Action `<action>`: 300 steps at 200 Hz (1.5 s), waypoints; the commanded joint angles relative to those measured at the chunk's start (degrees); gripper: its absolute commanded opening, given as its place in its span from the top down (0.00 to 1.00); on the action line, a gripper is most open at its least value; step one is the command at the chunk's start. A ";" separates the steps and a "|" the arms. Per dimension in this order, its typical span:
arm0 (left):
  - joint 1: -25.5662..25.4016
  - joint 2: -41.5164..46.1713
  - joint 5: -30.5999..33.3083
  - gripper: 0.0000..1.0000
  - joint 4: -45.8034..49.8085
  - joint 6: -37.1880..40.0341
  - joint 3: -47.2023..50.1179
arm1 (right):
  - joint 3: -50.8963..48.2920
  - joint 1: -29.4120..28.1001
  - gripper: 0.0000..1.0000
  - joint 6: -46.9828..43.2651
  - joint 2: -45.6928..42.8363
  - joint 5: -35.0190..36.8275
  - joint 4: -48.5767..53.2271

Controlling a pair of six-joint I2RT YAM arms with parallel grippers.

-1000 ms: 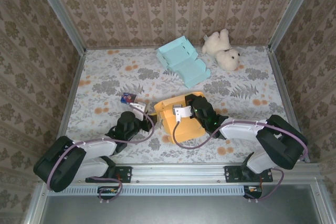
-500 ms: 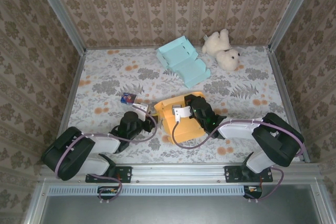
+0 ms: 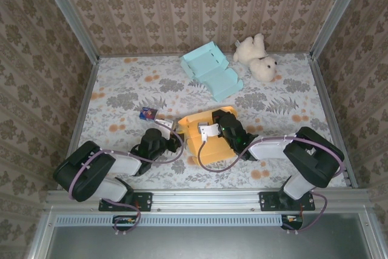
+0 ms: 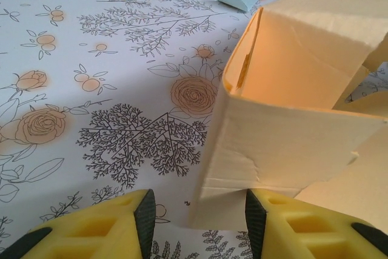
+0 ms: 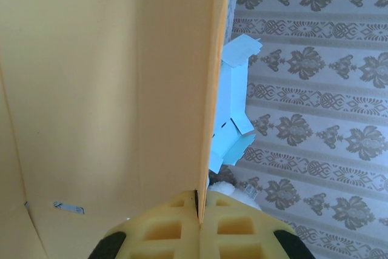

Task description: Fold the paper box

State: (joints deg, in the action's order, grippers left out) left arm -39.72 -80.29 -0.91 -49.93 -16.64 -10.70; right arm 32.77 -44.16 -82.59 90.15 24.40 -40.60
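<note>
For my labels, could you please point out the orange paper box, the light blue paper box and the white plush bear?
orange paper box (image 3: 217,150): top view, its near flat panel.
light blue paper box (image 3: 221,83): top view, its front tray.
white plush bear (image 3: 254,53): top view, its body.

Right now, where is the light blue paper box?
In the top view, the light blue paper box lies by the far wall, left of the white plush bear, beyond the yellow paper box.
</note>
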 commanded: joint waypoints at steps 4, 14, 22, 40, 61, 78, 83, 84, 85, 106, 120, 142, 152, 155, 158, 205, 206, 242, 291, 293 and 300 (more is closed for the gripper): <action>-0.33 -0.03 -0.72 0.55 -2.27 -0.17 -1.42 | -1.05 -0.58 1.00 -1.41 0.99 0.82 1.23; -0.43 -0.02 -0.68 0.56 -2.24 -0.14 -1.42 | -1.10 -0.66 1.00 -1.37 0.91 0.82 1.31; -0.38 -0.10 -0.70 0.56 -2.27 -0.14 -1.51 | -1.13 -0.75 1.00 -1.39 0.91 0.74 1.31; -0.40 -0.24 -0.84 0.57 -2.36 -0.32 -1.62 | -1.09 -0.83 1.00 -1.52 0.99 0.75 1.35; -0.58 -0.64 -1.11 0.57 -2.79 -0.66 -1.82 | -1.22 -0.92 1.00 -1.87 1.48 0.84 0.81; -0.71 -1.23 -1.26 0.58 -3.47 -0.99 -1.93 | -1.40 -1.00 1.00 -2.18 1.80 0.81 0.46; -0.85 -1.49 -1.40 0.58 -3.72 -1.04 -1.96 | -1.46 -1.10 1.00 -2.30 1.93 0.75 0.46; -0.82 -1.56 -1.39 0.58 -3.74 -1.03 -1.96 | -1.46 -1.10 1.00 -2.30 1.93 0.75 0.46; -0.85 -1.59 -1.38 0.58 -3.84 -1.07 -2.00 | -1.50 -1.06 1.00 -2.31 1.97 0.74 0.44; -0.96 -2.73 -2.28 0.60 -4.87 -1.71 -2.61 | -1.49 -1.23 1.00 -2.58 2.33 0.81 0.46; -1.25 -3.72 -2.99 0.61 -6.00 -2.10 -2.94 | -1.56 -1.32 1.00 -2.80 2.55 1.12 0.14; -1.79 -5.10 -3.53 0.63 -7.26 -2.59 -3.56 | -1.61 -1.40 1.00 -2.82 2.84 1.16 -0.09; -1.99 -5.57 -3.68 0.63 -7.58 -2.82 -3.75 | -1.56 -1.45 1.00 -3.10 3.07 1.34 -0.01; -2.02 -5.66 -3.73 0.64 -7.70 -2.91 -3.87 | -1.57 -1.44 1.00 -3.12 3.10 1.43 -0.01; -2.18 -5.83 -3.83 0.64 -7.80 -2.95 -3.88 | -1.46 -1.45 1.00 -3.19 3.19 1.50 0.00; -3.54 -5.83 -4.10 0.67 -8.38 -3.24 -3.89 | -1.27 -1.49 1.00 -3.19 3.39 1.61 0.09; -3.57 -5.84 -4.06 0.67 -8.41 -3.23 -3.89 | -1.29 -1.51 1.00 -3.19 3.38 1.66 0.09; -4.49 -6.49 -3.52 0.70 -8.84 -3.31 -4.33 | -1.40 -1.65 1.00 -3.02 3.28 1.80 0.17; -5.44 -9.73 -3.68 0.72 -13.80 -5.11 -5.01 | -1.14 -1.88 1.00 -2.76 3.39 1.71 0.88; -5.51 -9.91 -3.71 0.72 -14.14 -5.14 -5.07 | -1.14 -1.85 1.00 -2.76 3.44 1.84 0.87; -5.70 -10.69 -3.85 0.72 -15.05 -5.45 -5.27 | -1.13 -1.83 1.00 -2.67 3.45 1.84 0.87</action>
State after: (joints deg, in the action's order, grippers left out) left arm -44.58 -88.92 -4.12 -58.92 -20.12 -14.22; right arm 32.49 -45.08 -84.27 92.01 26.61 -43.57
